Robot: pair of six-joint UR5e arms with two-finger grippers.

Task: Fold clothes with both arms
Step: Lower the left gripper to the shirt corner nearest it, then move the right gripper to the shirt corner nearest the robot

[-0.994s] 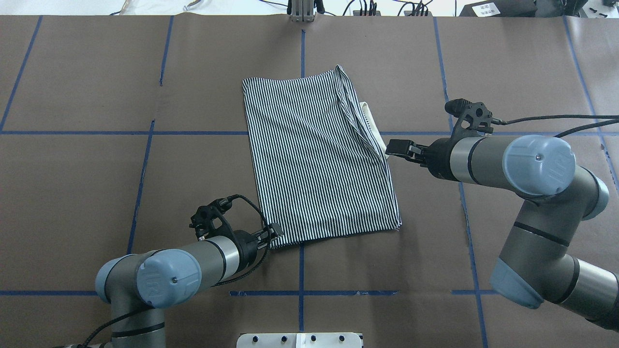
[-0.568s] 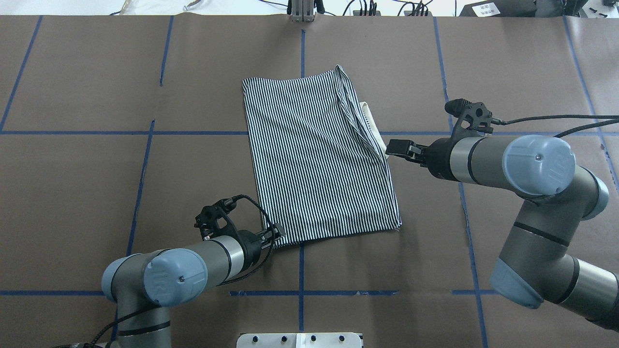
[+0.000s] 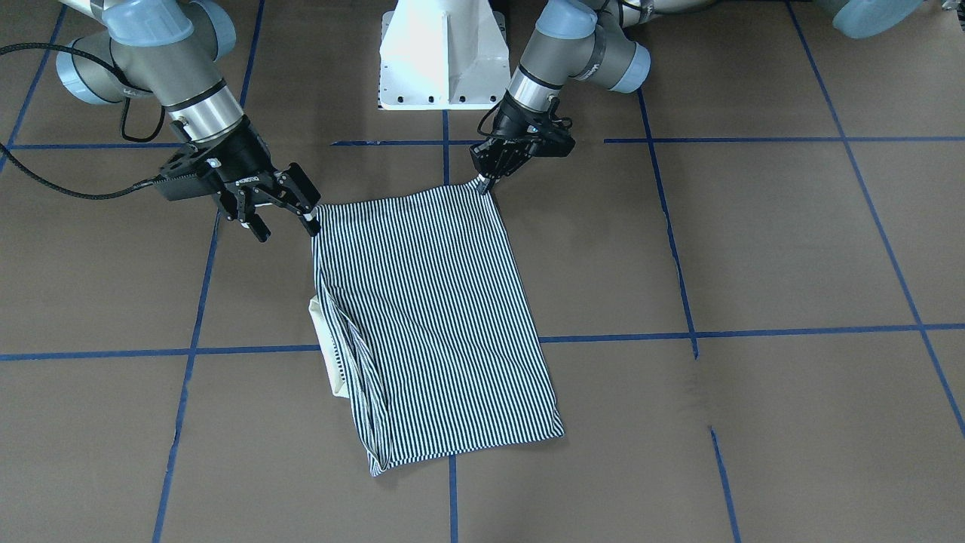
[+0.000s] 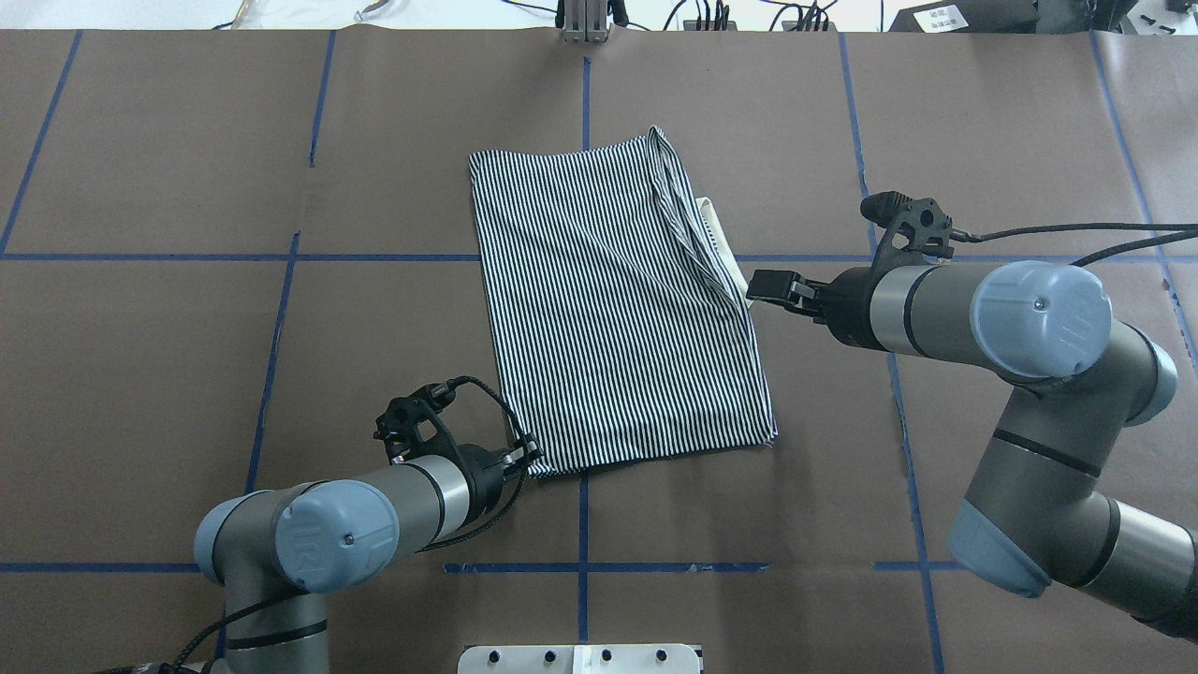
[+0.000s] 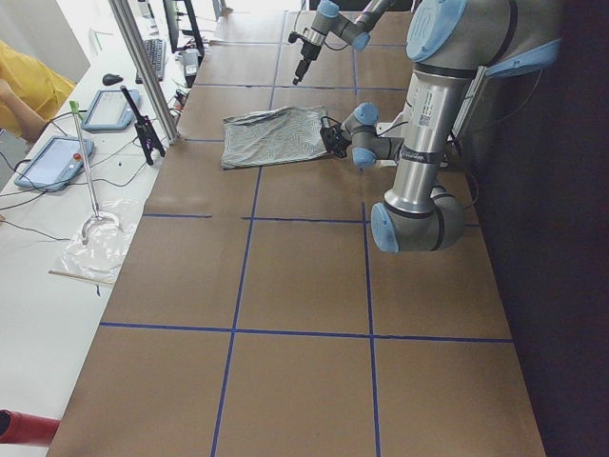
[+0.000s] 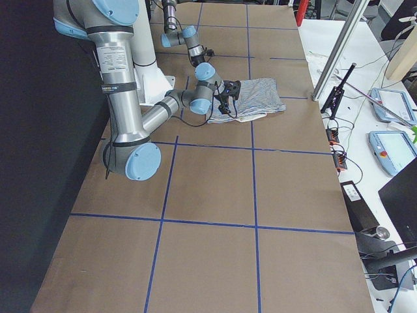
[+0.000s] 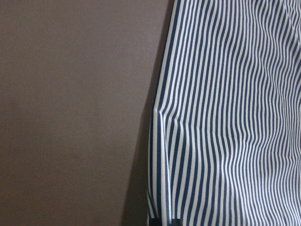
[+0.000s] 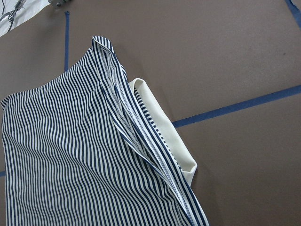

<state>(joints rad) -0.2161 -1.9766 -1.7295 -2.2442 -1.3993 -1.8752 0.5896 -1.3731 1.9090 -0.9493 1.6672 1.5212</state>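
Pinching the near corner of the one polo shirt [image 4: 608,300], the left pincer [image 4: 535,449] is clenched on the striped cloth. That shirt lies folded flat in the middle of the bench [image 4: 187,328]. Beside its opposite long edge, the right pincer [image 3: 285,228], second of two, hangs released, holding nothing. Farther along that edge, one cream collar [image 4: 716,227] pokes out.
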